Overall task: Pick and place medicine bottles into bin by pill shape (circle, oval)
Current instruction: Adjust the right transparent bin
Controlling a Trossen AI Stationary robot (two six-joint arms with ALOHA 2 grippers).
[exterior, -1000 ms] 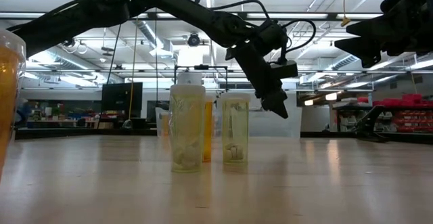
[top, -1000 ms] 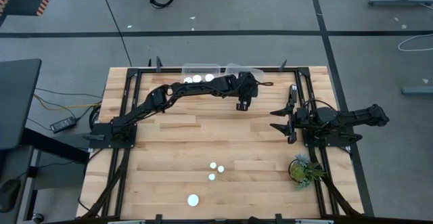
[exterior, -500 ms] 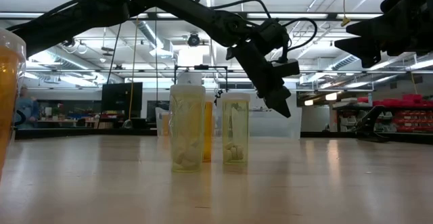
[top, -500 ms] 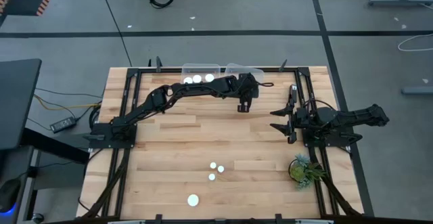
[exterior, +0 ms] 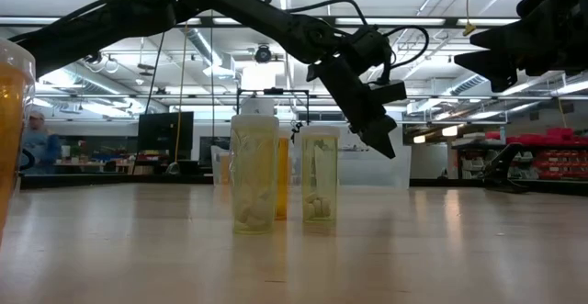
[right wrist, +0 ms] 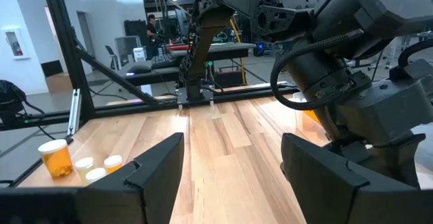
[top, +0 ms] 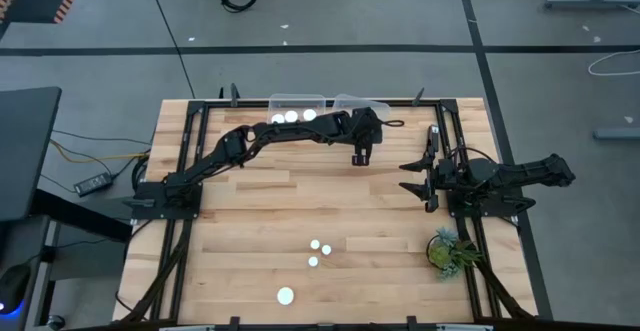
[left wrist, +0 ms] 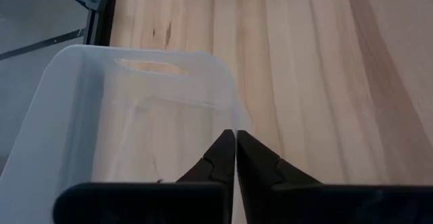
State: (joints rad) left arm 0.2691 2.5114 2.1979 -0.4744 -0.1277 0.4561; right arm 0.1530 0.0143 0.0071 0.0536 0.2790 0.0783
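Observation:
Three white-capped medicine bottles (top: pixel 315 244) (top: pixel 313 262) (top: pixel 286 295) stand on the table's near half; the low view shows two of them as clear yellowish bottles (exterior: pixel 254 171) (exterior: pixel 320 175). More white caps (top: pixel 292 116) lie in the left clear bin (top: pixel 297 99) at the far edge. My left gripper (top: pixel 358 157) is shut with nothing between its fingers, slanting down just on the near side of the right clear bin (top: pixel 362 102). In the left wrist view its tips (left wrist: pixel 235 136) meet at that bin's wall (left wrist: pixel 233 109). My right gripper (top: pixel 415 176) waits open at the table's right. My left gripper's shut fingertips (left wrist: pixel 223 149) line up with the upper edge of the clear bin's wall (left wrist: pixel 235 119), coming at it slanting down from above. I cannot tell whether they touch the wall or hang just above it.
A small green plant (top: pixel 447 251) stands at the near right. Black frame rails (top: pixel 190 151) (top: pixel 436 136) run along both sides of the table. One more amber bottle (exterior: pixel 9 129) stands very close to the low camera, at the picture's left.
My left gripper has shut its fingers while staying in the same place beside the right bin, and its wrist has rolled a little. The bottles and bins have kept still.

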